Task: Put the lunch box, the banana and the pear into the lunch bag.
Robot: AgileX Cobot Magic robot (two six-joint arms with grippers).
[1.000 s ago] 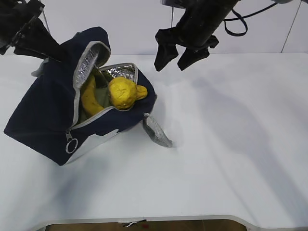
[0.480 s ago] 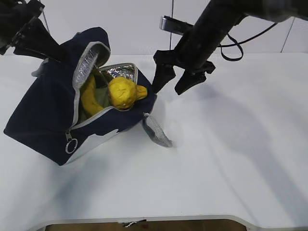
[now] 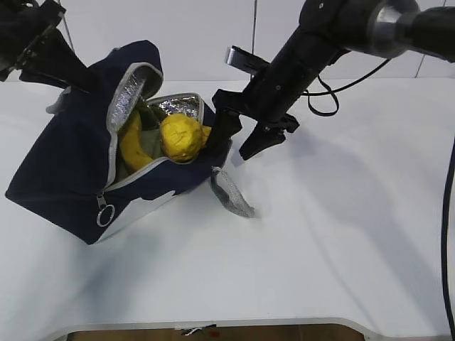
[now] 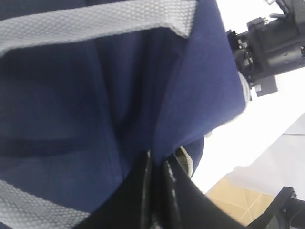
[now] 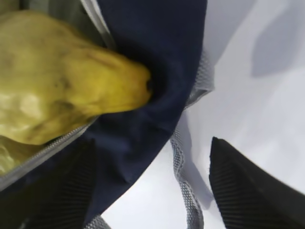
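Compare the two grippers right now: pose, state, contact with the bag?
The left gripper is pinched shut on the lunch bag's navy fabric, holding its upper back edge. The right gripper is open and holds nothing, its fingers straddling the bag's right edge beside the pear. Left sits high at the back; right low at the opening. Both are black.

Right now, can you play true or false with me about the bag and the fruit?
1. The pear sits in the mouth of the lunch bag. True.
2. The banana lies out on the white table. False: it is inside the bag, next to the pear.
3. The right gripper is open, with nothing in it. True.
4. The bag is zipped shut. False: its top gapes open and the silver lining shows.
5. The left gripper pinches the blue fabric of the bag. True.
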